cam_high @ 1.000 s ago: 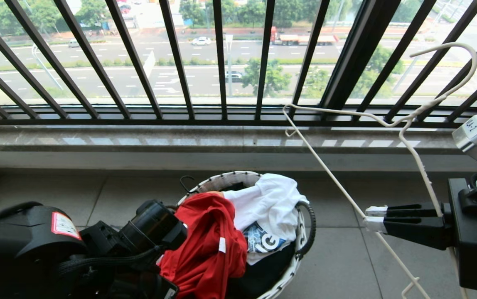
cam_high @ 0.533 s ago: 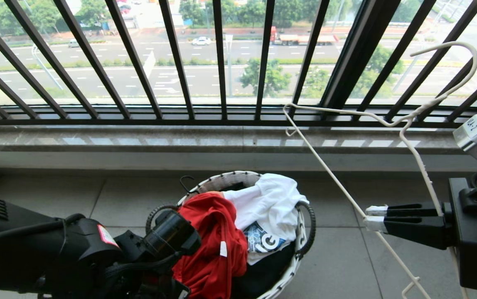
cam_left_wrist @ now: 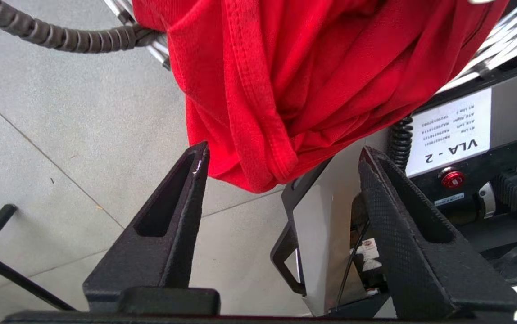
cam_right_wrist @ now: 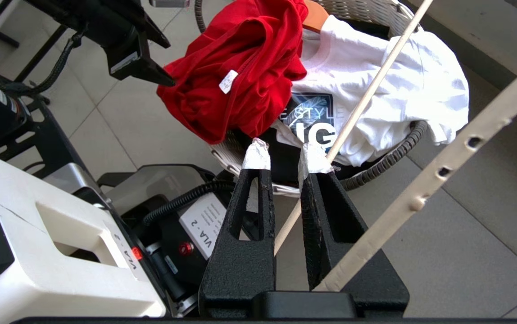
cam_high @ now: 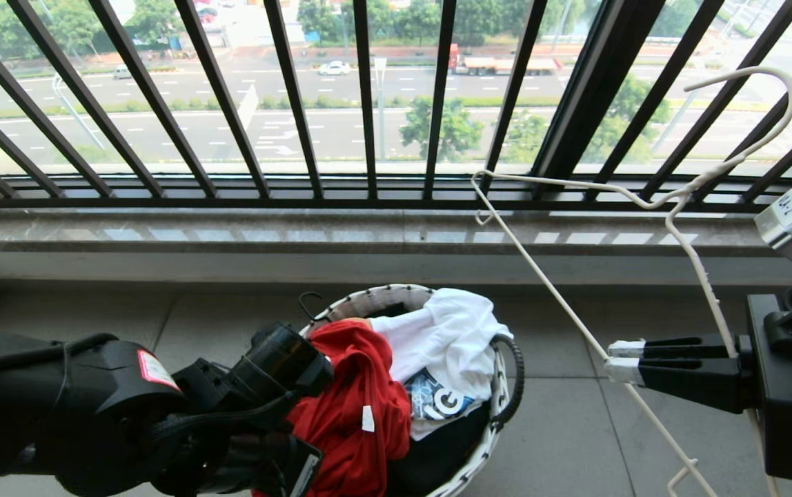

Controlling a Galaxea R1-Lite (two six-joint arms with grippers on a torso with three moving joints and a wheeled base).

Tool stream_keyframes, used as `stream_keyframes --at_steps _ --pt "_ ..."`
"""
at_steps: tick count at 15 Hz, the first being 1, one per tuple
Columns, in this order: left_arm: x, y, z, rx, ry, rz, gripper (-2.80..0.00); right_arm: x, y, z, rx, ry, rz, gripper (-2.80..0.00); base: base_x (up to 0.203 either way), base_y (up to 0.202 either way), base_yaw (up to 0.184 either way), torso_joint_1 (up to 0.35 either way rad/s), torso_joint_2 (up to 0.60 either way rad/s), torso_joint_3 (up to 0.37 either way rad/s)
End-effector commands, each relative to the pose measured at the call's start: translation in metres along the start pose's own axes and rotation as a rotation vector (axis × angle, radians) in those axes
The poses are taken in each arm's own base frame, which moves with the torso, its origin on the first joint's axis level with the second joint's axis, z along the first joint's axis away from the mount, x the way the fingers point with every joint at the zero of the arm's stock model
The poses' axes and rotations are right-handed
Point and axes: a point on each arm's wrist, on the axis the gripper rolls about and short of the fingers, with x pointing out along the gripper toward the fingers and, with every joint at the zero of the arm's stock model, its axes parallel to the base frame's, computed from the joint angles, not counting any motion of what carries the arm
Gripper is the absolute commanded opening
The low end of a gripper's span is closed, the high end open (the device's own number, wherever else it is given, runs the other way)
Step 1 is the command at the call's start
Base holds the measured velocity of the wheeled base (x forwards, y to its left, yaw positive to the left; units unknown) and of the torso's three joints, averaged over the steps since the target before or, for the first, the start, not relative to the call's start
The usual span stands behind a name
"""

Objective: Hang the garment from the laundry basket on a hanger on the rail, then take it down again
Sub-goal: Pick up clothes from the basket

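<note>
I count one laundry basket (cam_high: 486,442) on the floor, one red garment (cam_high: 354,400) draped over its rim, one white printed T-shirt (cam_high: 448,345) inside, one white wire hanger (cam_high: 696,266), and two robot end effectors: left end effector (cam_left_wrist: 281,155), right end effector (cam_high: 620,360).

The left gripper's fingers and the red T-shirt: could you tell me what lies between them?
Nothing: in the left wrist view the open left gripper has only air up to the red T-shirt.

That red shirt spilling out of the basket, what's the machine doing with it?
The robot's left hand hangs open right by the red T-shirt, which drapes over the rim of the laundry basket on the floor, beside a white shirt. Nothing is gripped there. Its right hand holds a thin white wire hanger up near the window railing. No shirt is on the hanger yet.
</note>
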Motion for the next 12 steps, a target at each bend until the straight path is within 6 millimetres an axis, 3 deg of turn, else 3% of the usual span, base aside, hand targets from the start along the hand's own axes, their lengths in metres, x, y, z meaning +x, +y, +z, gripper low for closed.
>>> stream_keyframes --at_steps 1,7,12 --pt "-0.017 0.001 0.019 -0.017 -0.091 -0.015 0.0 0.0 0.0 0.0 -0.001 -0.001 0.001 -2.8 0.0 0.0 0.0 0.0 0.0 0.0" --pt "-0.055 0.011 0.068 0.067 -0.169 -0.007 0.0 0.0 -0.006 0.001 0.006 -0.013 -0.029 -2.8 0.0 0.0 0.0 0.0 0.0 0.0" --pt "-0.046 0.05 0.073 0.35 -0.15 -0.158 0.0 0.014 -0.013 -0.002 0.026 0.033 -0.041 -2.8 0.0 0.0 0.0 0.0 0.0 0.0"
